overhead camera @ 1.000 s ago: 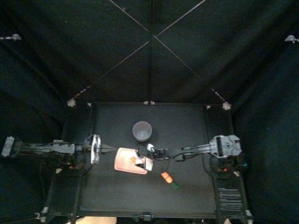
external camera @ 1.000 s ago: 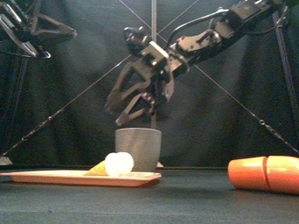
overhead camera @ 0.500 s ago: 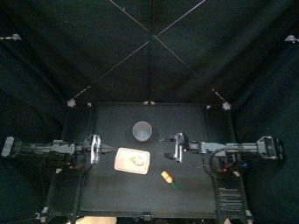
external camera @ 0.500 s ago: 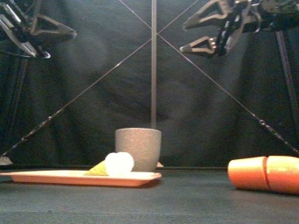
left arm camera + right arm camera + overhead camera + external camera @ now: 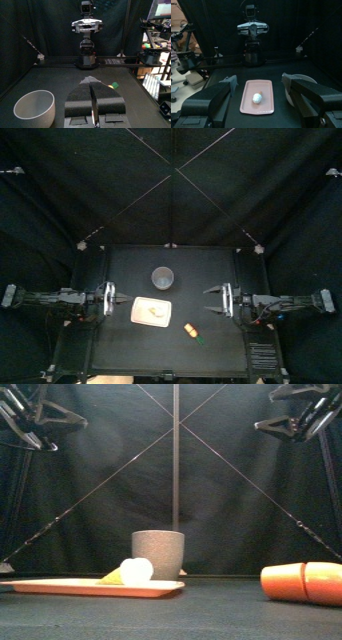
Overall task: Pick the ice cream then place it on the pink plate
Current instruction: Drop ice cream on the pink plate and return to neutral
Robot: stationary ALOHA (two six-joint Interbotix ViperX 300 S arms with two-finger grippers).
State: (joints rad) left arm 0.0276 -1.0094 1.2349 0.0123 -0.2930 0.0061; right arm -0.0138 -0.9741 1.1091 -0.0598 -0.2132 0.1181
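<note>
The ice cream, a pale scoop on a yellow cone, lies on the pink plate at the table's middle left. The front view shows the ice cream resting on the plate. In the right wrist view the ice cream lies in the plate between and beyond my open jaws. My right gripper hangs open and empty to the right of the plate, high up in the front view. My left gripper rests shut left of the plate, its jaws pressed together.
A tall grey speckled cup stands behind the plate, seen also as the cup in the front view and the cup in the left wrist view. An orange toy lies front right of the plate, large in the front view.
My right gripper has drawn back from over the plate to the right and risen, with nothing in it. The ice cream stays on the plate. The left arm has not moved.
</note>
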